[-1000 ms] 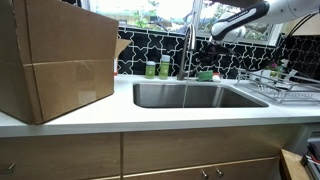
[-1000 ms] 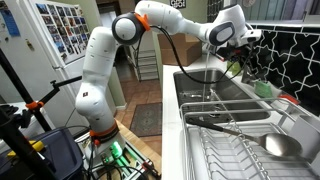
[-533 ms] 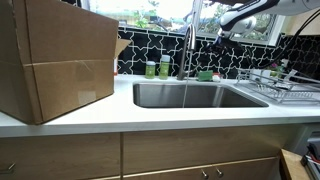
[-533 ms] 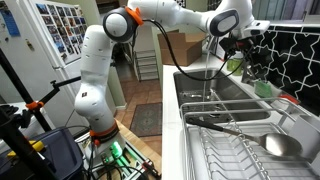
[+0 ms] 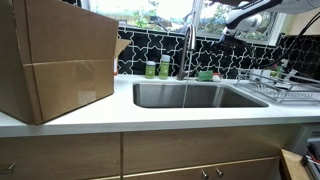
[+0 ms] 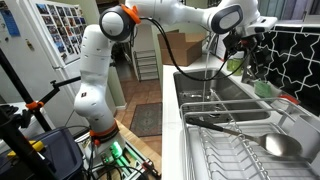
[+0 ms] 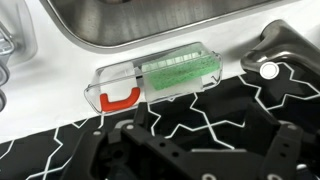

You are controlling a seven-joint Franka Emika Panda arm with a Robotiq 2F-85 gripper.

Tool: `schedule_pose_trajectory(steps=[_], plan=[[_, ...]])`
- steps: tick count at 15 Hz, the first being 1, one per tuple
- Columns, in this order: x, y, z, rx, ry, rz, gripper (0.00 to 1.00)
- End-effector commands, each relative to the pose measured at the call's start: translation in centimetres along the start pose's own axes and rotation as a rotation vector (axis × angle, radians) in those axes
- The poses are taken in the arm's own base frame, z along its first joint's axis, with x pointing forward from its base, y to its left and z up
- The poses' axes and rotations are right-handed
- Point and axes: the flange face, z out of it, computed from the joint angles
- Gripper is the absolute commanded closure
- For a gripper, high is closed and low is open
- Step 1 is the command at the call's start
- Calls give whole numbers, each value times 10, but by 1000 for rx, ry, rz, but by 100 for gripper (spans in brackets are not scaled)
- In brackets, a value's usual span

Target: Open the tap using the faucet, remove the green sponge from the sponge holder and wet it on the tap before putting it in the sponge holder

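Note:
The tap (image 5: 188,35) is a tall silvery spout behind the sink, and a thin stream seems to fall from it. Its metal base (image 7: 266,58) shows in the wrist view. The green sponge (image 7: 180,72) lies in the sponge holder (image 7: 118,82), a low clear tray with a red hook, on the ledge behind the sink. The sponge also shows in an exterior view (image 5: 205,74). My gripper (image 5: 229,31) hangs high above the sponge, to the right of the tap's neck. It also shows in an exterior view (image 6: 245,44). In the wrist view its dark fingers (image 7: 200,145) stand apart with nothing between them.
Two short green lidded containers (image 5: 157,68) stand left of the tap. A big cardboard box (image 5: 55,60) fills the counter's left side. A wire dish rack (image 5: 283,86) with utensils stands right of the sink (image 5: 195,96). A black patterned backsplash runs behind.
The gripper has risen and shifted a little to the right, away from the tap, over the last second. The sponge and its holder have not moved.

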Motion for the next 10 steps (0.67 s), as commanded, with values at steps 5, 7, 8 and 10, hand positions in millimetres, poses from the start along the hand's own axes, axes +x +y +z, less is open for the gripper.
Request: schedule_pose_trajectory(steps=[5,7,8,10], plan=[[14,-3,21,-25,10,-47,0],[18,-4,32,-21,-8,-38,0],[21,-4,39,-29,-8,-20,0],[23,-2,54,-41,-33,6,0]])
